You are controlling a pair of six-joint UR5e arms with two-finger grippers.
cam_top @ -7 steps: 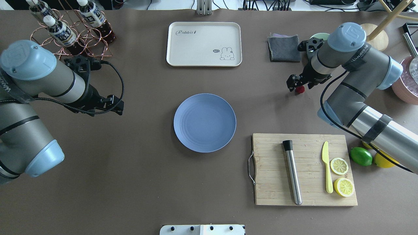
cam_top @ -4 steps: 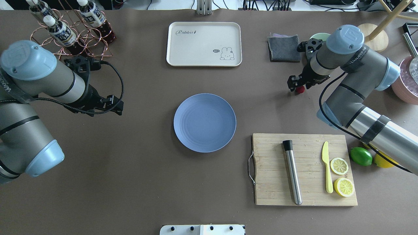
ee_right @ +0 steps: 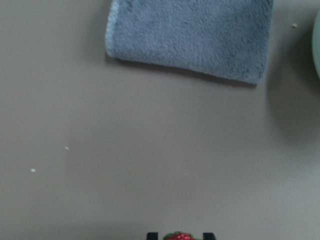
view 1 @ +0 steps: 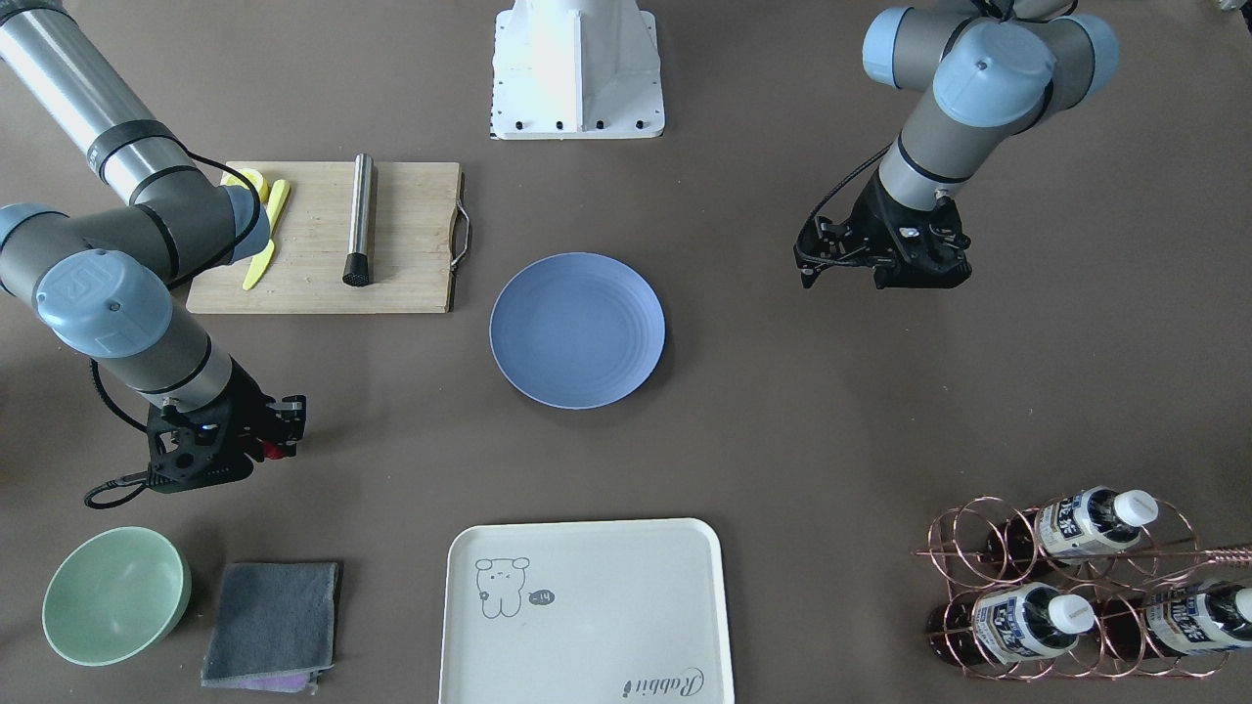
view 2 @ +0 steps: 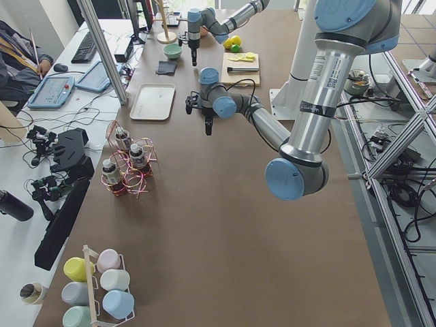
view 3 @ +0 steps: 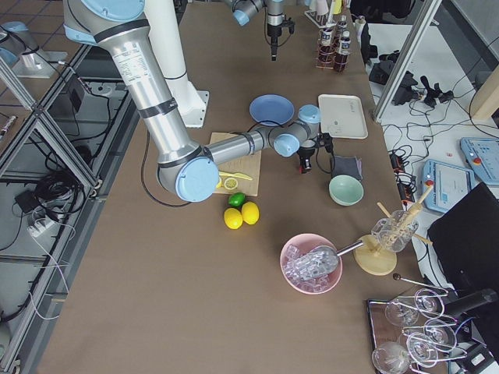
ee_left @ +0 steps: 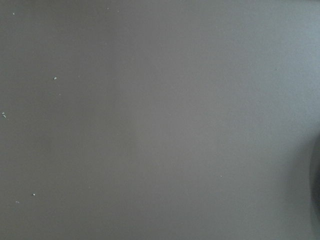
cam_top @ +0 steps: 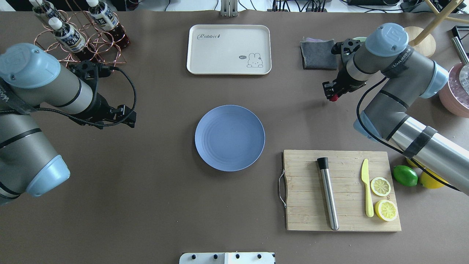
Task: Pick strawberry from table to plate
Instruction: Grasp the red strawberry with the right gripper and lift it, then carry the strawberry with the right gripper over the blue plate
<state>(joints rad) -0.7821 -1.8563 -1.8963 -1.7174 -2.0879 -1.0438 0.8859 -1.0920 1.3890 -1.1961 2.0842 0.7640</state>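
The strawberry [ee_right: 179, 236], small and dark red, sits between the fingertips of my right gripper [cam_top: 331, 94], which is shut on it just above the table [cam_top: 146, 205]. The front-facing view shows the strawberry [view 1: 277, 451] as a red spot under that gripper [view 1: 264, 445]. It hangs to the right of and beyond the blue plate [cam_top: 229, 138], well apart from it. My left gripper [cam_top: 126, 118] hovers over bare table left of the plate. It looks open and holds nothing, and its wrist view shows only table.
A grey cloth [cam_top: 318, 54] and a mint bowl [view 1: 115, 594] lie just beyond the right gripper. The white rabbit tray [cam_top: 229, 49] sits behind the plate. A cutting board [cam_top: 340, 190] carries a steel rod, a knife and lemon halves. A bottle rack [cam_top: 78, 35] stands far left.
The right gripper has closed on the strawberry, barely moving from its place. The left arm has stayed about where it was.
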